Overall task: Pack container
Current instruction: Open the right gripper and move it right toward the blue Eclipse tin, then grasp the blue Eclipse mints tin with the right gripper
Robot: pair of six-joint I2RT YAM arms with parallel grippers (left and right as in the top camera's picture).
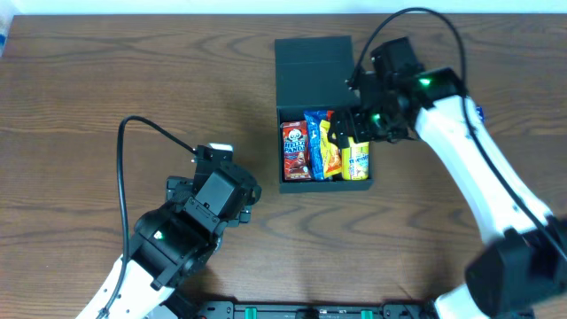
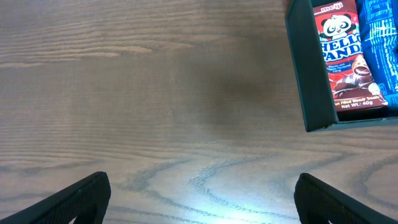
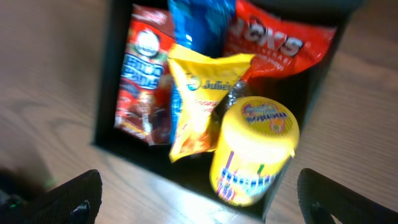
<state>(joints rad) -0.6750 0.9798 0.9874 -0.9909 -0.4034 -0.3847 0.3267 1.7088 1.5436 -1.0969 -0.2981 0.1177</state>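
Container [image 1: 312, 64] lay open, packed with snacks [image 1: 323, 149]; your right gripper [image 1: 361, 124] hovered above, left gripper [image 1: 239, 193] aside, both spread empty.

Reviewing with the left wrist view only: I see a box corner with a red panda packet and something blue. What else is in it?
Observer: A yellow packet and a yellow tub lie beside them in the container.
Operator: Is the lid shut?
Observer: No, the lid is open, flapped back on the far side.
Operator: Where is the right gripper?
Observer: The right gripper hangs above the tub's end of the box, jaws wide open.
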